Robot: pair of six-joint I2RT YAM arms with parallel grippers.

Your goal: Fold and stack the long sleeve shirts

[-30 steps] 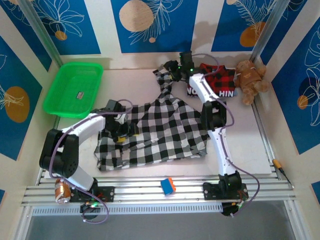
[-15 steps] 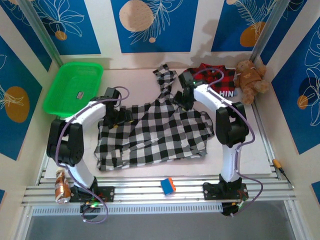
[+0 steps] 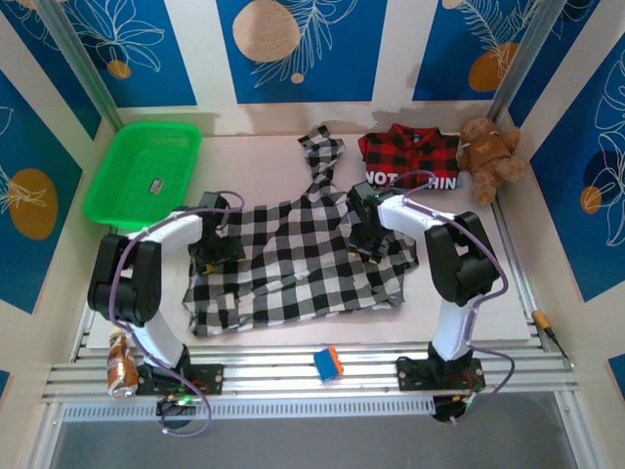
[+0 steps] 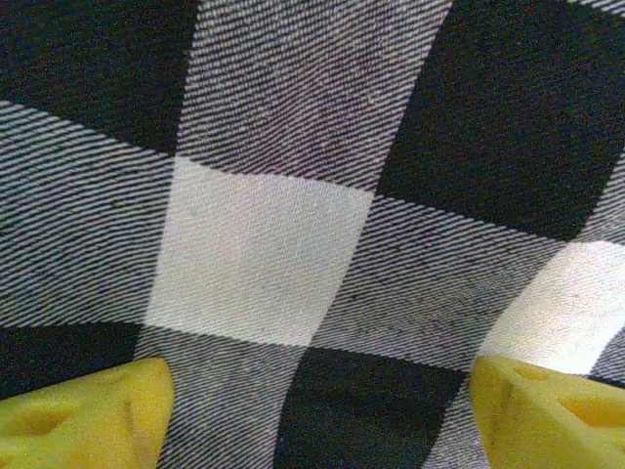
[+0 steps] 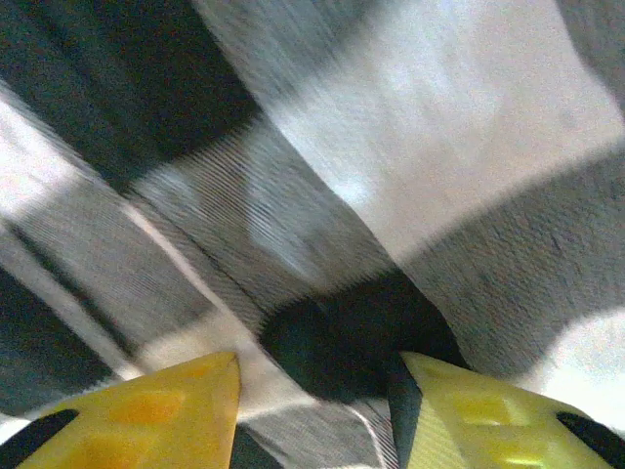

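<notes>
The black-and-white checked shirt (image 3: 293, 259) lies spread at the table's middle, one sleeve (image 3: 322, 156) reaching to the back. The red-and-black plaid shirt (image 3: 410, 161) lies folded at the back right. My left gripper (image 3: 217, 256) rests on the checked shirt's left edge. In the left wrist view it (image 4: 317, 401) stands open, its yellow fingertips (image 4: 98, 415) wide apart on flat checked cloth (image 4: 264, 244). My right gripper (image 3: 363, 239) is down on the shirt's right part. The right wrist view shows it (image 5: 317, 391) partly closed, a raised fold of checked cloth (image 5: 469, 127) between its fingers.
A green basket (image 3: 146, 171) stands at the back left and a brown teddy bear (image 3: 488, 156) at the back right, next to the plaid shirt. A blue and orange block (image 3: 328, 362) and a can (image 3: 121, 371) lie on the front rail.
My right gripper has pulled back from the far sleeve near the plaid shirt to the checked shirt's right part, and its jaws have narrowed. My left gripper has shifted slightly along the left edge.
</notes>
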